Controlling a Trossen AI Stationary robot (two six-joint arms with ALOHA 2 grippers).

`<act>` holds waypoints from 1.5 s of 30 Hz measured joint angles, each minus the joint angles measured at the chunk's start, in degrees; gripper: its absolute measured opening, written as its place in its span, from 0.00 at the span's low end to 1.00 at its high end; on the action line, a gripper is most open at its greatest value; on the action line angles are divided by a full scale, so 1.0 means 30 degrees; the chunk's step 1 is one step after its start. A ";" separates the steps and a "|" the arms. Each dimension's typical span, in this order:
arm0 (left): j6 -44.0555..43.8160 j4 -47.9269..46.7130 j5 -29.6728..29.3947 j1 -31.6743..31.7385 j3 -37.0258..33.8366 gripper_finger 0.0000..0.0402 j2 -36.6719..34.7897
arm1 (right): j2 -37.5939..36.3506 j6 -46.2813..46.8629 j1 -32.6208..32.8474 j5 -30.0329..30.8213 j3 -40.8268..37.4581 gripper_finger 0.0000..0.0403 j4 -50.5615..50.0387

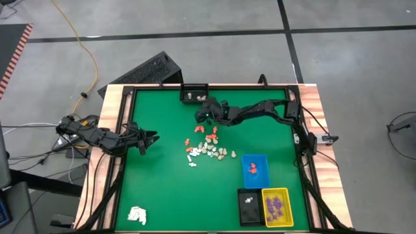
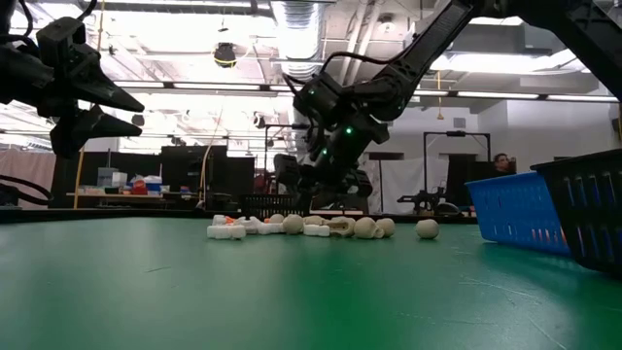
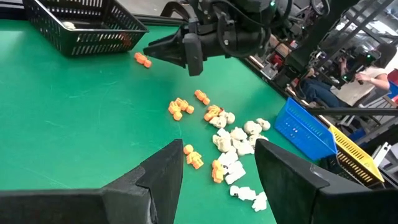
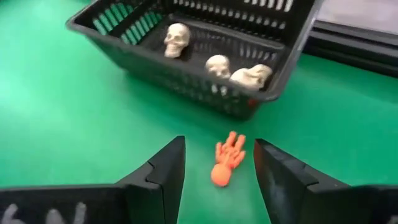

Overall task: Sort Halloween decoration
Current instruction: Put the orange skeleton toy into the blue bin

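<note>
While the left tool (image 1: 153, 138) hangs wide and empty near the tabletop's (image 1: 156, 195) left edge, the right tool (image 4: 219, 163) stands wide over an orange figurine (image 4: 227, 160) beside the black basket (image 4: 261, 93) of skulls (image 4: 177, 38) at the far edge; the decoration pile (image 1: 208, 149) lies mid-tabletop.

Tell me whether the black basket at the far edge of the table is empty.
Not empty. The black slotted plastic basket holds three cream skull figurines, seen in the right wrist view. A small orange figurine lies outside it on the green mat.

Purple pieces (image 1: 275, 205) too small to identify
</note>
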 joint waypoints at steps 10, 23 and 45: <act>-0.0016 -0.0003 0.0004 -0.0007 -0.0004 0.47 -0.0003 | 0.0504 0.0349 -0.0206 -0.0384 -0.0012 0.47 0.0411; -0.0021 0.0006 0.0045 -0.0007 0.0000 0.47 -0.0015 | 0.1604 0.1265 0.0002 0.0000 0.2462 0.44 -0.3460; -0.0345 0.0007 0.0080 -0.0002 0.0000 0.47 -0.0015 | 0.1537 0.0740 0.0110 -0.1246 0.2543 0.03 -0.4815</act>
